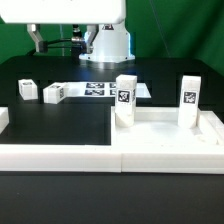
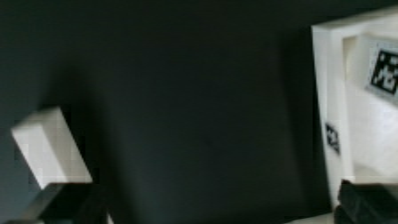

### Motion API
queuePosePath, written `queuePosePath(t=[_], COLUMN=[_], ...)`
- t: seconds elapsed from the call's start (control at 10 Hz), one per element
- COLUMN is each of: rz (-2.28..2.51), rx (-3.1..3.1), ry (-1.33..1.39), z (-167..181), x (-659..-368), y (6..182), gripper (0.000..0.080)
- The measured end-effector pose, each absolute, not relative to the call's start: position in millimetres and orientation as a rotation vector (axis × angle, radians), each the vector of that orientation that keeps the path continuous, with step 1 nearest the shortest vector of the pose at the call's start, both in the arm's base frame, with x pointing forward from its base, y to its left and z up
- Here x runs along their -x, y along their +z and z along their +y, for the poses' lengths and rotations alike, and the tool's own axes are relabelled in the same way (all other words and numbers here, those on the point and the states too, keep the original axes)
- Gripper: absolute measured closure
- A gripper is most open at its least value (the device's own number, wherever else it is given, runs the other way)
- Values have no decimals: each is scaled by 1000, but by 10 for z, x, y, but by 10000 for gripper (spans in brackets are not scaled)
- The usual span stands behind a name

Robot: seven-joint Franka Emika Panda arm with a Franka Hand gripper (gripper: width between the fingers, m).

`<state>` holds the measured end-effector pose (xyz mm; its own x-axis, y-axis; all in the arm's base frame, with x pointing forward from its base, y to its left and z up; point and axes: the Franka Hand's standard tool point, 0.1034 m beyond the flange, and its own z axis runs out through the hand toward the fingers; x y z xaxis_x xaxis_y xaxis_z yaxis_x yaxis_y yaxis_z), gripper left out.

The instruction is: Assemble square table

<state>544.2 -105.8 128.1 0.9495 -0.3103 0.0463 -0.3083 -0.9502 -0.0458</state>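
The square table top [image 1: 165,128] lies at the exterior view's right, a white tray with a raised rim. Two white tagged legs [image 1: 125,100] [image 1: 189,101] stand upright on it. Two more leg blocks [image 1: 27,89] [image 1: 53,94] lie loose on the black table at the left. My gripper shows at the top of the exterior view, its open fingers hanging down. In the wrist view my gripper [image 2: 217,208] is open, with its dark fingertips [image 2: 71,206] wide apart and only black table between them. A white block [image 2: 45,150] and a white tagged part [image 2: 356,100] lie to either side.
The marker board [image 1: 100,90] lies flat to the right of the loose legs. Long white border rails [image 1: 60,156] run along the front, and one [image 1: 3,118] sits at the left edge. The robot base [image 1: 106,42] stands at the back before a green backdrop.
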Motion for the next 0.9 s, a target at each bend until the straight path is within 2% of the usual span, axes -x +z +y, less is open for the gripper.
queuePosePath(t=[0.2, 0.3, 0.7, 0.8, 0.9], rz=[480, 495, 587, 598, 577], rx=[3063, 3042, 2822, 2773, 2767], ry=[-72, 7, 517, 633, 670], z=[-1046, -1058, -1545, -1559, -1544], x=[-5437, -5343, -4654, -4581, -4646], y=[1275, 1237, 1033, 972, 975], gripper=[151, 151, 151, 151, 151])
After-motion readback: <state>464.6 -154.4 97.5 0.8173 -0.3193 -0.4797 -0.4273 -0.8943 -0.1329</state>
